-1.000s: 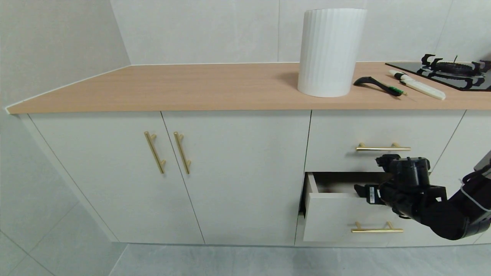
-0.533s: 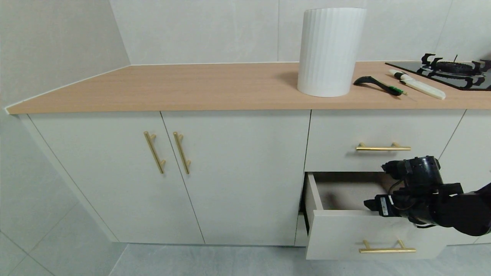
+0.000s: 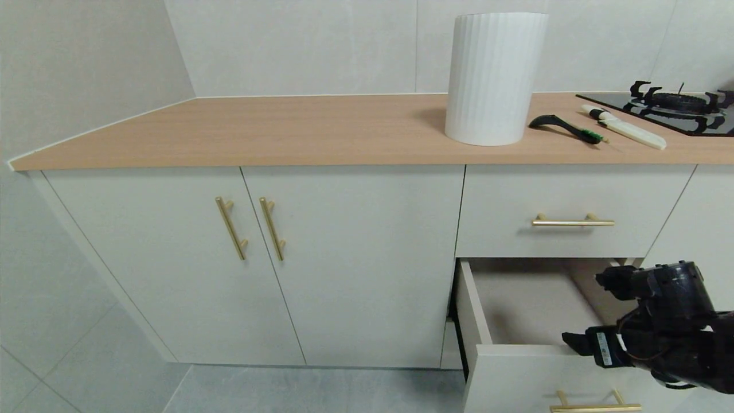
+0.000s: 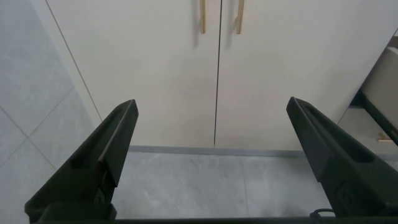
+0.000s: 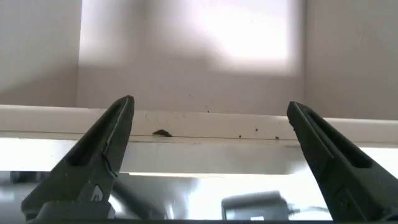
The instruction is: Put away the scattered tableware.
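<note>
Drawer [image 3: 516,373] slid farther out, right tool [image 5: 209,104] wide at its rim (left tool [image 4: 211,102] wide).

Bright, even light; soft, faint shadows.

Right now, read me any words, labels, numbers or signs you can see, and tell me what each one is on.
White label on a finger of the right gripper: print too small to read.
No other text can be read: the white ribbed container, the knife and the cabinet fronts look plain.
</note>
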